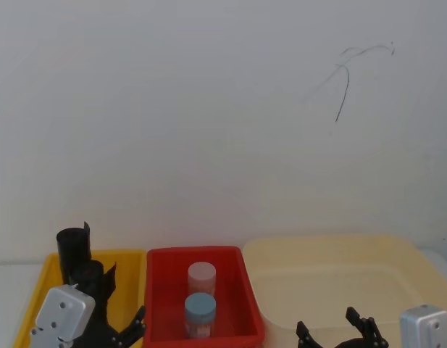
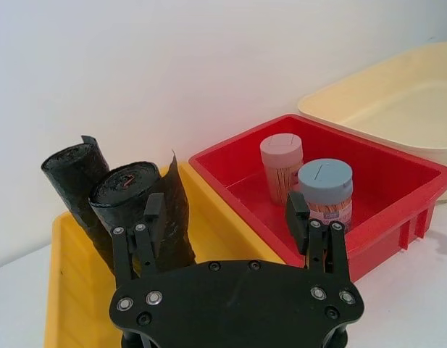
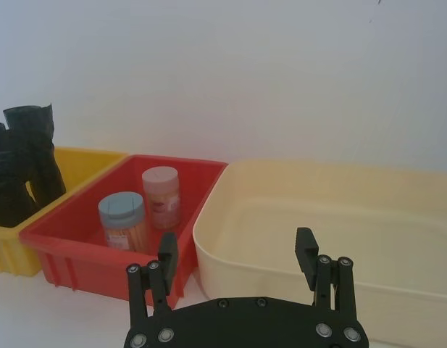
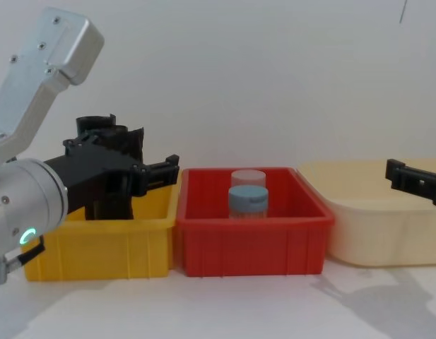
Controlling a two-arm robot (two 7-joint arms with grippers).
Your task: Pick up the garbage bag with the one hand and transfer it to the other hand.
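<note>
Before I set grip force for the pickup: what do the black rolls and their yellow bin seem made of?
The black rolls look like thin plastic film, matte and crinkled, a loose flap standing up; probably soft. The yellow bin looks like rigid moulded plastic, smooth, slightly glossy, with a formed rim.

Middle bin (image 4: 249, 247) sits on the surface (image 4: 225, 304). In it: rear jar (image 1: 201, 275) directly behind front jar (image 1: 200, 310), close together. Just L of middle bin: side bin (image 4: 104, 247), w/ a garbage bag roll (image 2: 132, 196) upright in its far part and a 2nd roll (image 2: 71, 174) in front of that. Just R of middle bin: tub (image 4: 373, 240). Left gripper (image 2: 224, 210) hangs L of middle bin, over side bin's near part, near the rolls. Right gripper (image 3: 236, 243) is R of middle bin, at tub's near side.
</note>
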